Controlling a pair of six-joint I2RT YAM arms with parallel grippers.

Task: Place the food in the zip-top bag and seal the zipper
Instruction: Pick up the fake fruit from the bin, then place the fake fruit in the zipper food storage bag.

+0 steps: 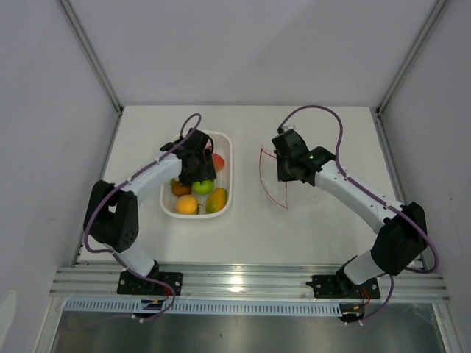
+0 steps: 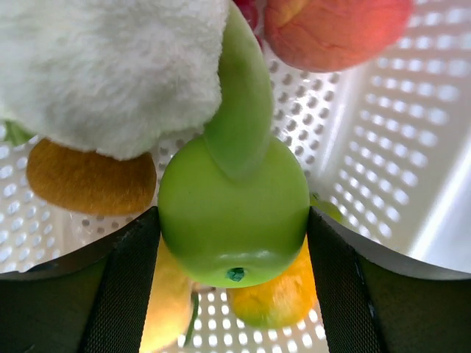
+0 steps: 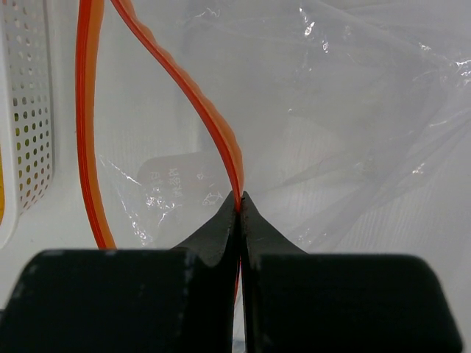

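Note:
My left gripper (image 1: 197, 175) is down in the white perforated basket (image 1: 229, 176), its fingers (image 2: 132, 279) pressed against both sides of a green apple (image 2: 232, 213). White cauliflower (image 2: 110, 66) with a green stalk lies over the apple. A red peach (image 2: 331, 29), an orange fruit (image 2: 88, 180) and yellow-orange fruit (image 2: 280, 298) lie around it. My right gripper (image 3: 241, 202) is shut on the orange-red zipper (image 3: 213, 125) of the clear zip-top bag (image 3: 353, 110). The bag (image 1: 274, 180) lies right of the basket with its mouth held open toward it.
The basket's side wall (image 3: 29, 110) stands just left of the bag's mouth. An orange (image 1: 186, 204) and a mango (image 1: 216, 200) sit at the basket's near end. Grey walls close in the white table (image 1: 331, 235) on three sides.

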